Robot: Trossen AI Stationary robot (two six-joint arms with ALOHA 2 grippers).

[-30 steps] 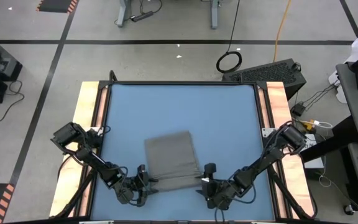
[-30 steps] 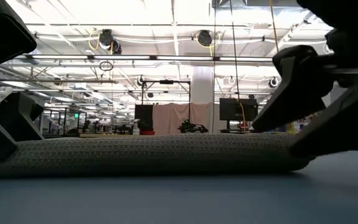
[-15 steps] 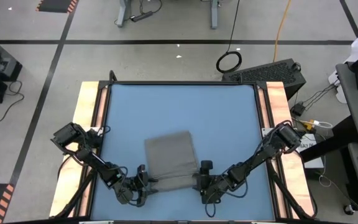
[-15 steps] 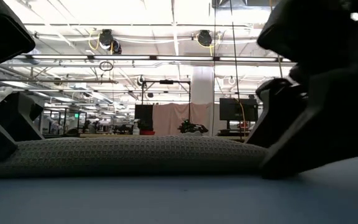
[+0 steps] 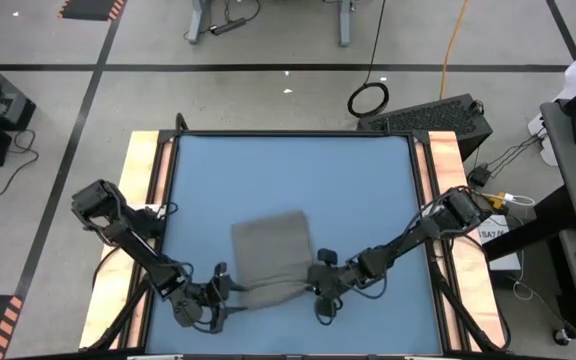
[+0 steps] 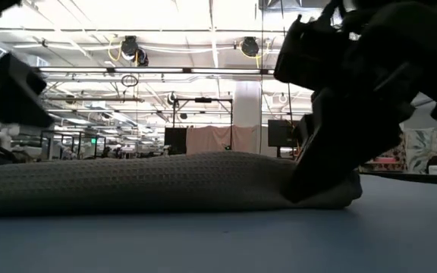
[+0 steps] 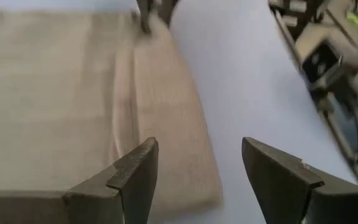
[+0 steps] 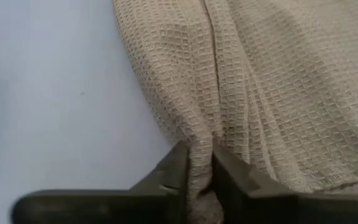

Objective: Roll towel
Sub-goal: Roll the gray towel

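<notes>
The grey-brown towel (image 5: pixel 273 250) lies flat on the blue tabletop (image 5: pixel 288 175) near the front edge. Its near edge is rolled into a low ridge (image 6: pixel 165 182). My right gripper (image 5: pixel 319 284) is at the ridge's right end, shut on the cloth. My left gripper (image 7: pixel 197 171) is open and hovers above the ridge's left end (image 7: pixel 185 155), raised off the table and touching nothing. In the high view it shows as the left gripper (image 5: pixel 218 286) just left of the towel. My right gripper pinches a bunched-up fold (image 8: pixel 201 163) at the right end of the towel's rolled near edge between its two fingers. It comes slanting down from the table's right side. The cloth puckers toward the fingers (image 8: pixel 178 169). The rest of the towel (image 6: pixel 127 186) lies on the table.
Wooden rails run along the table's left side (image 5: pixel 140 200) and right side (image 5: pixel 446 170). Bare blue tabletop stretches beyond the towel toward the far edge. A black case (image 5: pixel 438 115) and cables lie on the floor past the far right corner.
My right gripper has come down onto the right end of the rolled edge, and has shut on it, bunching the cloth there. My left gripper has risen off the table at the roll's left end, still open.
</notes>
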